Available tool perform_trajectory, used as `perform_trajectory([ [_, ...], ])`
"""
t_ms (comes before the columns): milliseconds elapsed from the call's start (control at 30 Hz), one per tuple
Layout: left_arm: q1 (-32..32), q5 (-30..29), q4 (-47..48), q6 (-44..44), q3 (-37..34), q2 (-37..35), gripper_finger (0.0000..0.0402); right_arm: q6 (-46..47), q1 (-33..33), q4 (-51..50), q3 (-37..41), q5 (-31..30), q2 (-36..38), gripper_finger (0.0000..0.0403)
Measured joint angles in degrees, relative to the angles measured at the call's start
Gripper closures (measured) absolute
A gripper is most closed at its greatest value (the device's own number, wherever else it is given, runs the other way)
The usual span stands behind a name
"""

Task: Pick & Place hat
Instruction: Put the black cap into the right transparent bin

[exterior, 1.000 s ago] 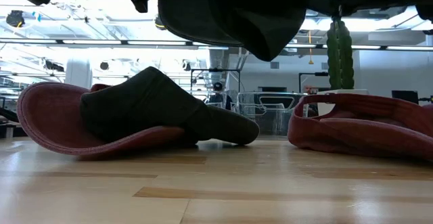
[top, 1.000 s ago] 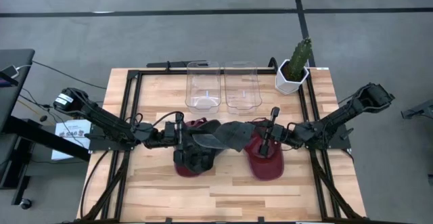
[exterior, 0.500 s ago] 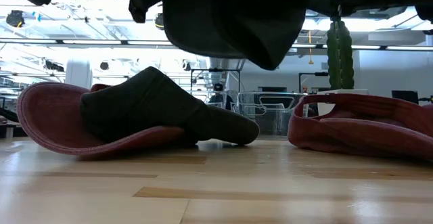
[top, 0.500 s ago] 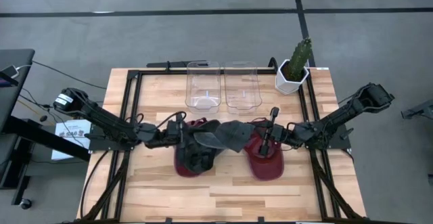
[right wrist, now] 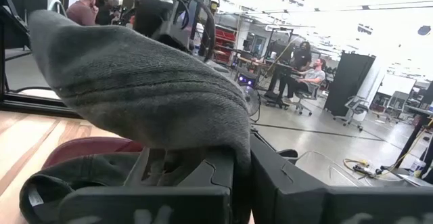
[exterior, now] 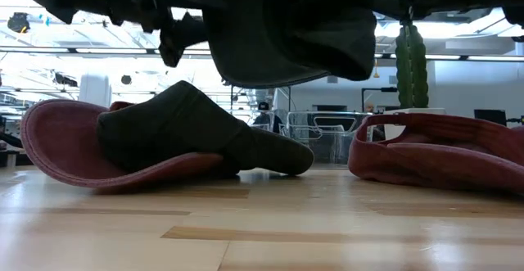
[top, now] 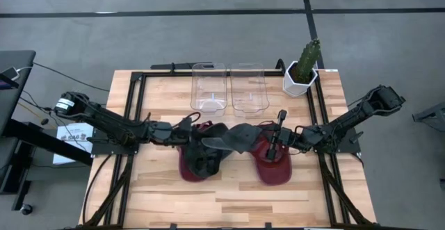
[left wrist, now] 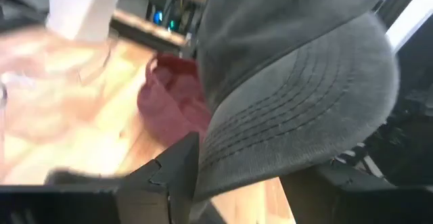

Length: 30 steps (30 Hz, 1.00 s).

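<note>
A grey cap [top: 231, 138] hangs in the air above the table's middle, held by my right gripper; it also shows at the top of the low view [exterior: 286, 25]. My left gripper [top: 197, 131] comes at it from the table's left and is part open around its brim. My right gripper [top: 261, 141] comes from the right and is shut on it. Below, a second dark cap [exterior: 188, 132] lies on a red cap [exterior: 57, 140] on the table. Another red cap [top: 274, 167] rests on the table under my right gripper. My left gripper has the grey cap's stitched brim [left wrist: 233, 163] between its two fingers [left wrist: 172, 176]. The fingers reach in nearly level from the table's left. The cap is lifted clear of the table. My right gripper pinches the cloth of the cap's crown edge [right wrist: 233, 146] between its shut fingers [right wrist: 216, 176], level from the table's right. The crown bulges above the fingers, clear of the caps below.
Two clear plastic containers [top: 208, 87] [top: 249, 87] stand side by side at the table's far edge, with a potted cactus [top: 301, 70] in a white pot to their right. Black frame rails [top: 135, 105] run along the table's left and right sides.
My left gripper has rolled about its own line, sunk a little and swung slightly toward the table's far edge, still part open around the brim. The grey cap has turned with it: its left part has dropped and its underside now hangs more level. My right gripper has kept still.
</note>
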<state>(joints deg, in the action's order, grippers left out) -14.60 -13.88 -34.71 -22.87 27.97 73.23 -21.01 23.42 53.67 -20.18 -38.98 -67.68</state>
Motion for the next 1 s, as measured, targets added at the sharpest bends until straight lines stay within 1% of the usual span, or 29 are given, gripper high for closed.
perform_trajectory([
  [133,0.8,1.0,3.3,-1.6,0.0,0.0,0.0215,-0.1,0.0,0.0,0.0,0.0,0.0,0.0393],
  [367,0.8,1.1,5.0,-1.5,0.0,0.0,0.0215,-0.4,0.0,0.1,0.0,-0.4,0.0,0.0396],
  [567,1.9,1.2,10.2,-1.4,0.0,0.0,0.0215,-1.9,0.9,0.2,0.0,-3.3,0.0,0.0396],
  [833,3.5,1.1,10.3,-1.4,0.0,0.0,0.0215,-4.1,3.4,0.2,0.0,-6.5,2.0,0.0396],
  [1000,3.5,1.1,10.3,-1.4,0.0,0.0,0.0215,-6.5,6.3,-0.1,0.0,-10.4,3.5,0.0396],
])
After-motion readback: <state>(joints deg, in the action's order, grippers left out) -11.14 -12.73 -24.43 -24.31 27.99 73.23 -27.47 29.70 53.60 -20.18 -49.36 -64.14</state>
